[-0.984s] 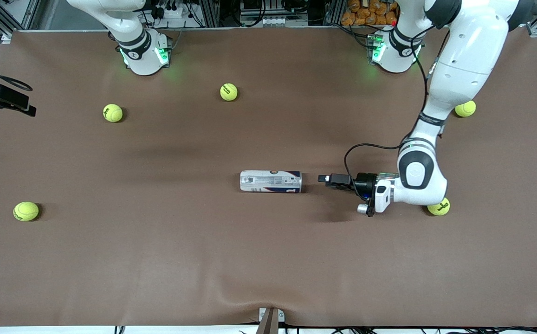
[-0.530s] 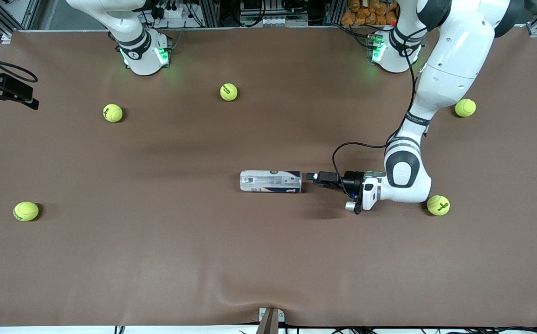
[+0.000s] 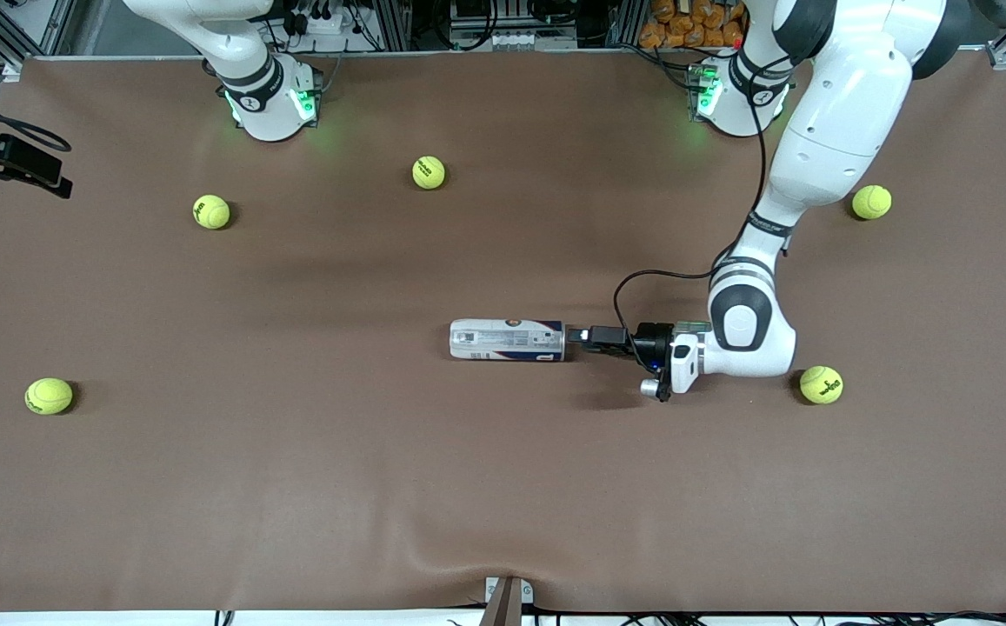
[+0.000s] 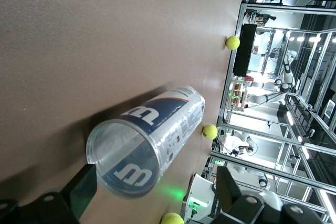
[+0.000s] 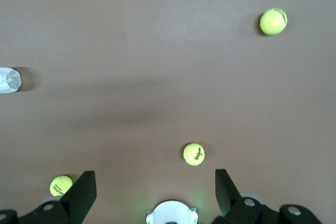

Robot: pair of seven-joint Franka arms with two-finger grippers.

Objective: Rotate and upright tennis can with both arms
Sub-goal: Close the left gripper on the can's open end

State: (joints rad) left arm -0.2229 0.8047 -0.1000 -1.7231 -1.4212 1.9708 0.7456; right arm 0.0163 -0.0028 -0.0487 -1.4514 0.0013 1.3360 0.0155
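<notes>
The tennis can [image 3: 507,340] lies on its side near the middle of the brown, matte worktop [image 3: 381,487], its long axis running from one arm's end toward the other. It is a slim clear-plastic cylinder wrapped in a white and dark-blue label, with a silver rim at the end facing the left arm's end of the worktop.

The left pincer [image 3: 579,335], black and two-fingered, hangs low at that rim end, its tips right at the can's mouth. In the left wrist view the can [image 4: 149,140] is seen end-on: the open round mouth, the see-through wall and a large white letter on blue, with the two black fingers [image 4: 79,192] spread wide to either side of it and gripping nothing.

The right pincer [image 3: 50,178] is held up over the edge of the worktop at the right arm's end. The right wrist view looks down from high up, with its fingers [image 5: 81,192] spread apart and empty and the can [image 5: 9,80] small at the frame's edge.

Fuzzy yellow-green tennis balls are scattered about: one [image 3: 821,384] just beside the left arm's wrist, another [image 3: 871,202] near that arm's base, one [image 3: 429,172] between the two bases, one [image 3: 211,211] near the right arm's base, and one [image 3: 49,396] nearer the front camera at the right arm's end.
</notes>
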